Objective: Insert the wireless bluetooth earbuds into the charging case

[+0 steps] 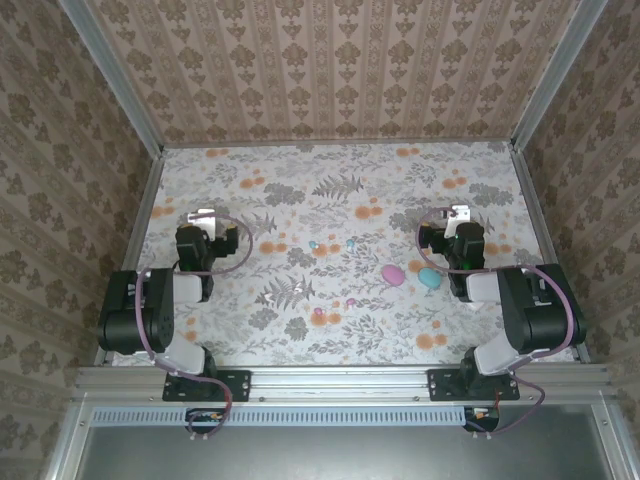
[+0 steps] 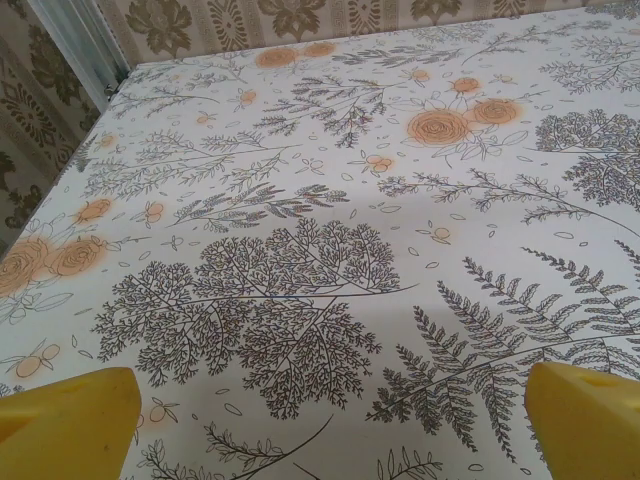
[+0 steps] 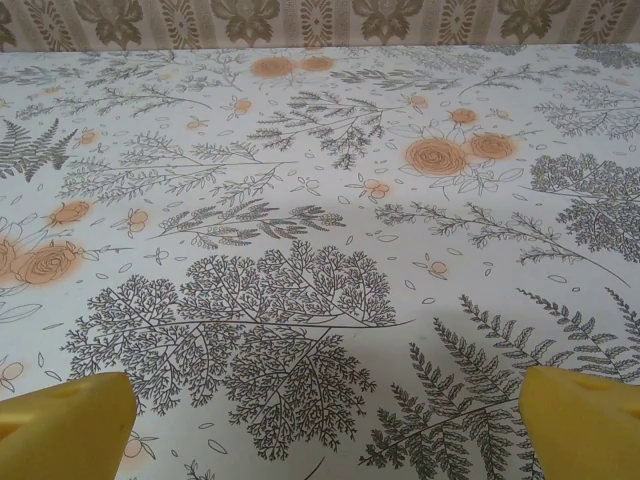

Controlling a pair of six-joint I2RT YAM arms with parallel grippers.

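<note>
Tiny earbuds lie on the flowered table cloth near the middle: two light blue ones (image 1: pixel 313 245) (image 1: pixel 350 242) and, nearer the bases, two pink ones (image 1: pixel 350 301) (image 1: pixel 319 314). A pink egg-shaped charging case (image 1: pixel 393 274) and a teal one (image 1: pixel 430 277) lie side by side right of them. My left gripper (image 1: pixel 205 215) (image 2: pixel 330 430) hovers at the left, far from them, open, with bare cloth between its yellow fingertips (image 2: pixel 65 420). My right gripper (image 1: pixel 460 213) (image 3: pixel 330 425) stands open just behind the teal case, its fingertips (image 3: pixel 580 420) wide apart over bare cloth.
Patterned walls with metal corner posts (image 1: pixel 120 90) close in the table on the left, back and right. An aluminium rail (image 1: pixel 340 380) carrying both arm bases runs along the near edge. The right arm's body (image 1: pixel 525 305) sits close to the teal case.
</note>
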